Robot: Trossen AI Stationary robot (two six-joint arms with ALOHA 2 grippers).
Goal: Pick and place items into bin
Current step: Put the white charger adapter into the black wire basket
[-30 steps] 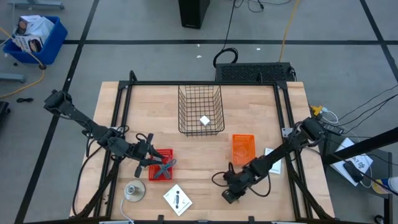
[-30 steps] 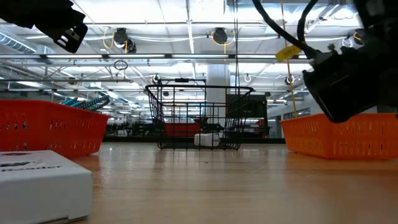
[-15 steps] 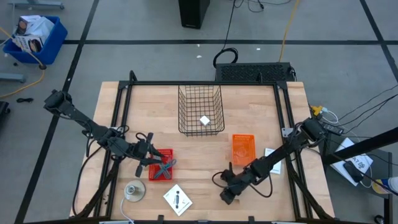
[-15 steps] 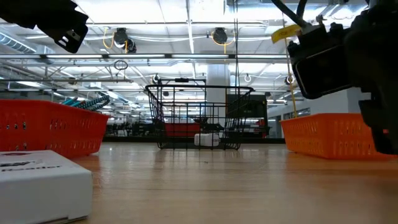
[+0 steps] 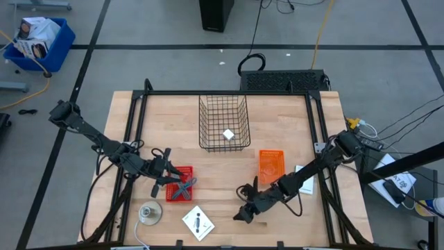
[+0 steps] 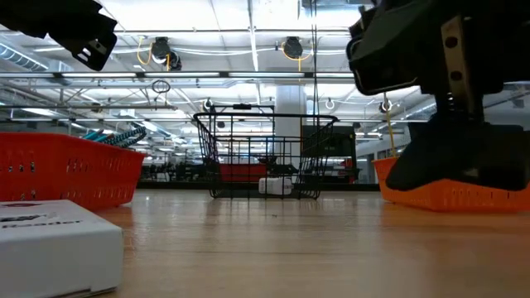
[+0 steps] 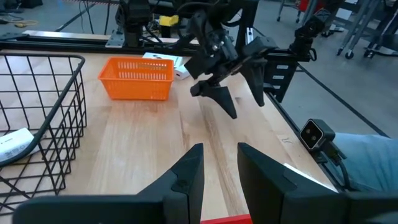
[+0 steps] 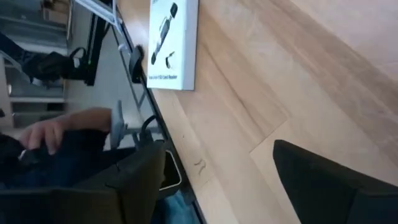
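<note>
My right gripper hovers open over bare wood near the table's front edge, a short way right of a white card box with black marks that lies flat on the table. My left gripper stands open at the left edge of a red basket, nothing between its fingers. A grey elongated tool lies across that basket. The wire bin stands at mid-table with a white cube on its floor.
An orange basket sits right of centre, behind my right arm. A round grey disc lies at the front left. A black frame borders the table. A person's hand shows beyond the near edge.
My right gripper has moved toward the table's left edge, closer to the white card box, and has opened from shut to wide. My left arm has kept still.
</note>
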